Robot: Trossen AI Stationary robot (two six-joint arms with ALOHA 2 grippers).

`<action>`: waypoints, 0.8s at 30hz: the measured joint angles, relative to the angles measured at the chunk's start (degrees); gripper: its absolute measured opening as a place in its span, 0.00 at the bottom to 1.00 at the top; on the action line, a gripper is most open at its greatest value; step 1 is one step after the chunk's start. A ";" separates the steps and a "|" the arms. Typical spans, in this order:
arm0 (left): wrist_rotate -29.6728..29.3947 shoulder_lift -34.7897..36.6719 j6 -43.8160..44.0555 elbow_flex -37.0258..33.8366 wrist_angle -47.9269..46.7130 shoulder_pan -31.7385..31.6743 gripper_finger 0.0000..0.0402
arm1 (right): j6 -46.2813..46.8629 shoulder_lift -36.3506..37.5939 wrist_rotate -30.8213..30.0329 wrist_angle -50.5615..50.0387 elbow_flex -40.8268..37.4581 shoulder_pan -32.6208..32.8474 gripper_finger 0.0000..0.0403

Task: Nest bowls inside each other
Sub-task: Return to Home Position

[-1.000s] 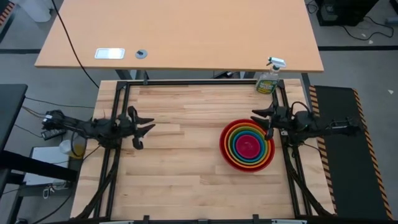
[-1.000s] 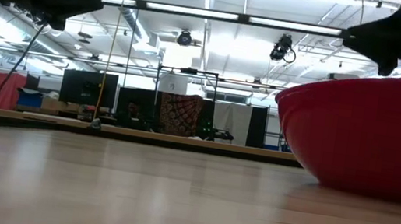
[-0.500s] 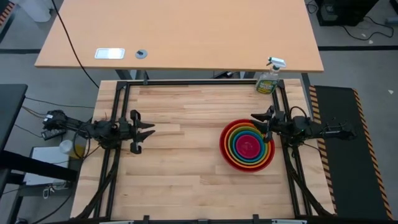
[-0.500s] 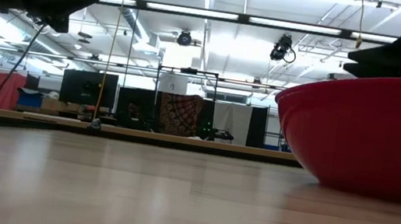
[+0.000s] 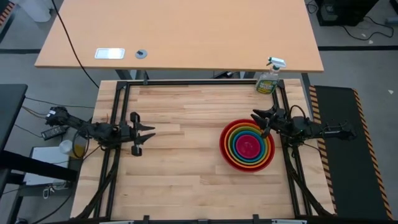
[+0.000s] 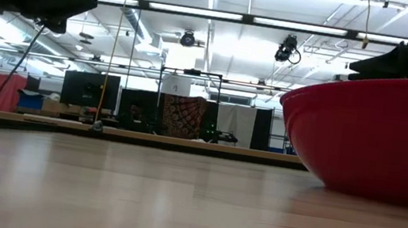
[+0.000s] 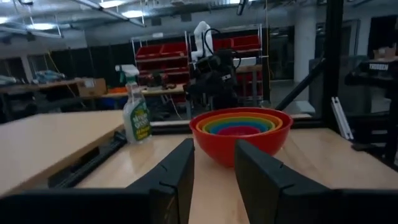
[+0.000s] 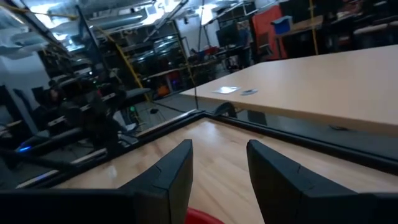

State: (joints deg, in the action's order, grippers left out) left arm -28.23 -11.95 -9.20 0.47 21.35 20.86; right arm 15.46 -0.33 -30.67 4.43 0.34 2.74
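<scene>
Bowls [image 7: 240,142] number 6, and you have all of them nested in 1 stack on the bench [image 5: 180,180], close to its right edge and roughly midway between its near and far edges. The red bowl [image 5: 223,148] is outermost and sits on the wood. Inside it come the orange bowl [image 5: 228,147], the yellow bowl, the green bowl [image 5: 232,146] and the blue bowl [image 5: 236,146], with the pink bowl [image 5: 247,147] in the middle. In the low view only the red one's outer wall shows, filling the right side.

Your 2 arms are both clear of the stack. The right hand [image 5: 262,122] is above the bench's right edge, just beside the far-right rim of the red bowl. Its 2 fingers [image 8: 171,180] are spread apart and hold nothing, and a sliver of red rim shows below them in the right wrist view. The left hand [image 5: 143,137] is by the left edge, well apart from the bowls. Its 2 fingers [image 7: 177,180] are likewise parted with nothing between them, and they point across the bench at the stack.

You also have 1 green spray bottle [image 5: 268,81] standing upright at the bench's far right corner, near the stack but apart from it.
</scene>
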 joint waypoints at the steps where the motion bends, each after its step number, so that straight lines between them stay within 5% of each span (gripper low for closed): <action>1: 0.00 0.00 0.80 0.00 -0.30 0.00 0.29 | -0.05 -0.01 0.25 0.00 0.00 0.00 0.40; 8: -0.02 -0.02 7.90 0.00 -0.77 0.00 0.29 | -0.40 -0.03 0.65 0.00 0.00 0.00 0.40; 24: -0.02 -0.04 8.01 -0.02 -0.73 0.00 0.29 | -0.59 -0.03 0.72 0.00 0.00 0.00 0.40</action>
State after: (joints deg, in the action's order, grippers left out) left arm -28.25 -11.99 -1.19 0.45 20.62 20.86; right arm 14.87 -0.36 -29.95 4.43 0.34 2.74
